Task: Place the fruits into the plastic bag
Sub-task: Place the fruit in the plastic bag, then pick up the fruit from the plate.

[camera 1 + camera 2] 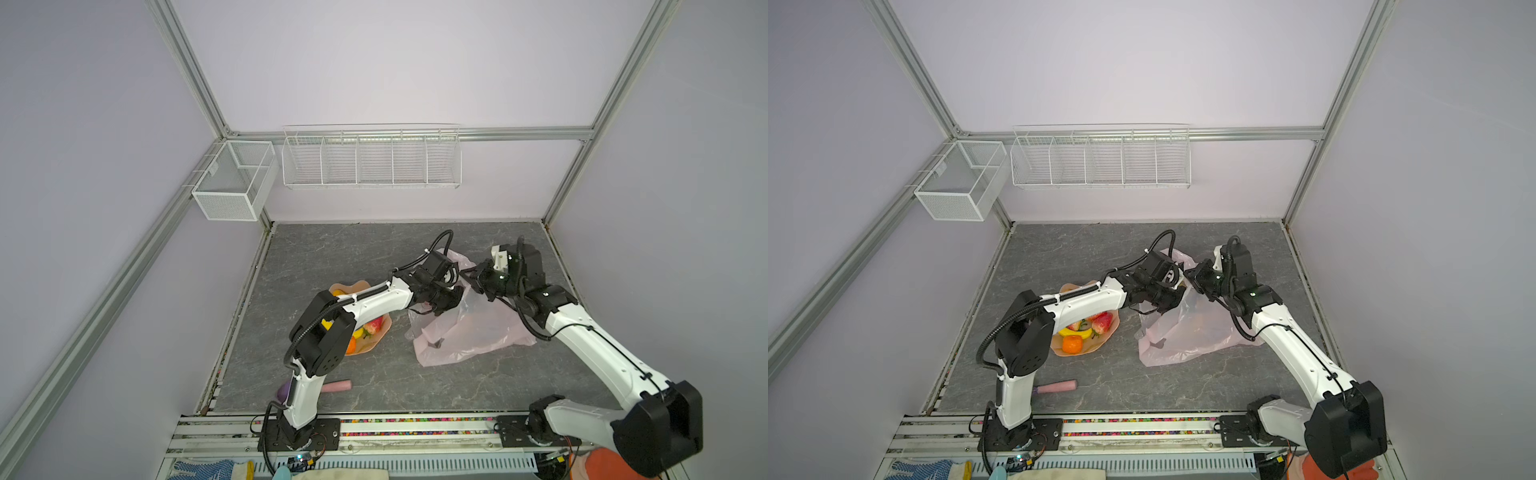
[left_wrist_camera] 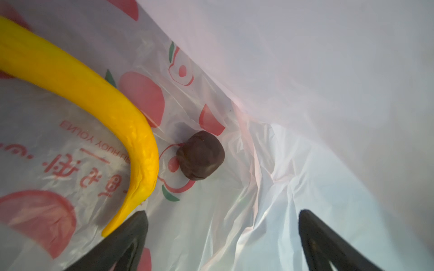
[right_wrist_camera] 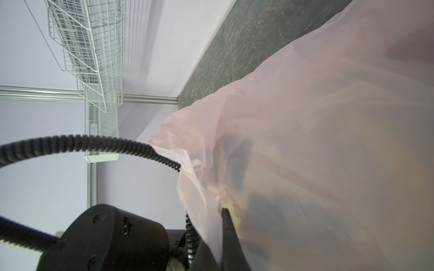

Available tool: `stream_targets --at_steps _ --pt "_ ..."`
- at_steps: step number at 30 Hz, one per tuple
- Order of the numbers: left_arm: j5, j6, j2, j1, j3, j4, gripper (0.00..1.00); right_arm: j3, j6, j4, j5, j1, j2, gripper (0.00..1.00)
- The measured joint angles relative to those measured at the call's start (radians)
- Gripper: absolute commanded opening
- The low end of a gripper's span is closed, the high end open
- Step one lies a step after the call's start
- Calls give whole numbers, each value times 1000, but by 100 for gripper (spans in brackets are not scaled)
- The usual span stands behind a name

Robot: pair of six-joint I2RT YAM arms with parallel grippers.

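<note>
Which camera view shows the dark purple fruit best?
The left wrist view: the dark purple fruit lies sharp and unobstructed inside the plastic bag, beside the yellow banana. In both top views only a dark smudge through the bag might be it. The right wrist view shows no fruit clearly, just blurred pink film beside the wall and basket.

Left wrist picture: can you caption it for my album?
Open left gripper inside the plastic bag, with a banana and dark fruit.

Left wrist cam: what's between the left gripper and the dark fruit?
Just bare plastic bag film between the open left gripper and the dark fruit, per the left wrist view; the banana lies alongside.
</note>
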Motion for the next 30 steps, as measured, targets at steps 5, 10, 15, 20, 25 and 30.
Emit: stream_targets --at_steps 5,10,15,20,25,30 --pt "-53 6 -139 51 -6 -80 100 28 -25 -78 30 -8 -12 7" --pt "-130 41 -260 89 -5 -214 100 32 -32 -114 47 -8 -19 7" --pt "-224 79 -291 100 -12 -395 100 32 -31 -119 47 -8 -19 7" --pt "-395 46 -410 187 -88 -557 100 52 -35 -127 46 -8 -18 7" --pt "-544 22 -538 288 -172 -642 100 72 -45 -127 43 -8 -9 7" --pt "-631 12 -509 323 -210 -707 92 75 -55 -132 37 -8 9 7"
